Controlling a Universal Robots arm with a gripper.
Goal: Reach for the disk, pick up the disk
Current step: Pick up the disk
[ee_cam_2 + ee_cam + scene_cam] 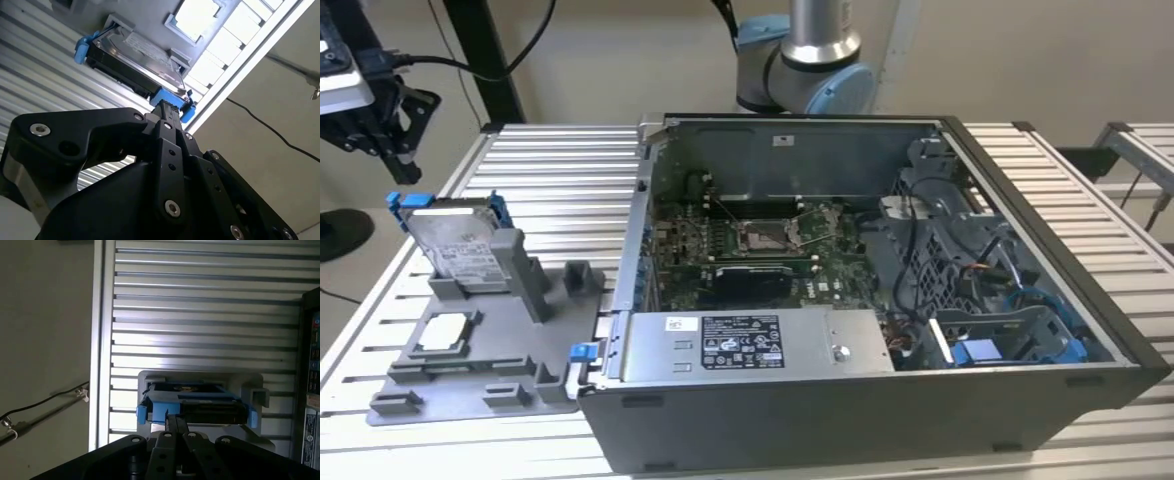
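In the exterior view, a slatted metal table (547, 160) against a plain pale wall, with an open computer case (881, 300) across the middle and the arm's base (807, 60) behind it. Toward the exterior view's left, a grey stand (467, 350) flat on the slats, just beside the case, holding the disk (454, 240) on edge in a rear slot: long axis upward, leaning back a little, label side to the camera, blue rails at the upper corners. Lower on the stand, a small white chip (444, 330) lying flat. Above the disk and apart from it, the black gripper (394, 150), near the table's edge at the exterior view's left. Open air over the disk's top edge; more slats running on past the stand. In the second wrist view, along the gripper (167, 107): fingers pressed together with nothing between them, tips in line with the disk (135, 55) and one blue rail, the table's edge and bare floor close by. In the first wrist view, the gripper (176, 421) again closed and empty, aimed at the disk (195, 400) seen edge-on, top edge parallel to the slats, framed by the stand (200, 377). To one side, the table's edge and a floor with a cable (45, 405); to the other, the case wall (312, 365).
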